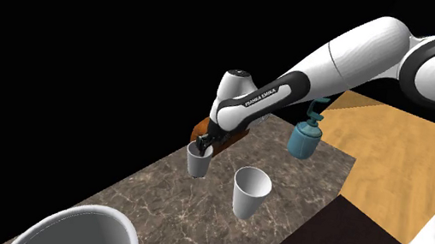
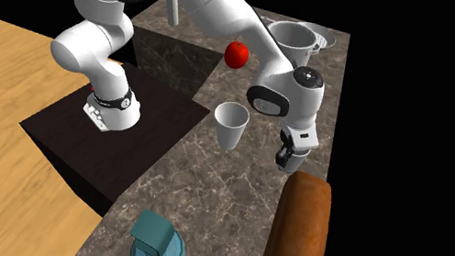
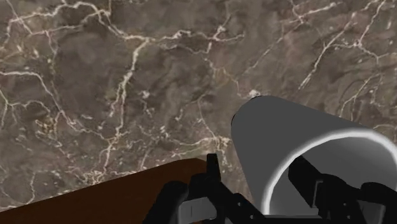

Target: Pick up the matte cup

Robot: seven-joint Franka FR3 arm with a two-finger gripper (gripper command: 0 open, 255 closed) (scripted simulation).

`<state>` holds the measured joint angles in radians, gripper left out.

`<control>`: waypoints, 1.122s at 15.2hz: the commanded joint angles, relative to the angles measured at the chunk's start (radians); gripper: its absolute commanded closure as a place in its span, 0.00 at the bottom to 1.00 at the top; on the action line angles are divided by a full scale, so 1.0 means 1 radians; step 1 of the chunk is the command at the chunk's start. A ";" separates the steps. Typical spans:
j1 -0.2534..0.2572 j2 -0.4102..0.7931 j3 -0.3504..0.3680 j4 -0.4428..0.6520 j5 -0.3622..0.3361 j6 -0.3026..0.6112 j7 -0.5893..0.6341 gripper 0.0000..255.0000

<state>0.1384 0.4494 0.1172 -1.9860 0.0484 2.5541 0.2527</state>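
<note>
Cups, two: white tapered cup (image 1: 197, 164) under black two-finger gripper (image 1: 205, 147); second white cup (image 1: 250, 192) near it.
Gripper: fingers apart, straddling the first cup's rim.
Surface: one brown marble counter (image 1: 313, 168).
Others: one brown bread loaf (image 2: 298, 235), one teal dispenser bottle (image 1: 304, 139).

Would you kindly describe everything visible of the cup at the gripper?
The cup is plain light grey, matte, handleless, tapering toward its base, open mouth up and empty. It appears to stand upright on the brown marbled counter beside a brown loaf. The open gripper straddles its wall, one finger inside, one outside.
</note>
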 commanded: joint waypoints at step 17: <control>-0.003 -0.073 0.003 0.011 0.005 -0.083 0.003 1.00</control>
<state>0.1356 0.3841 0.1203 -1.9770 0.0524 2.4803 0.2553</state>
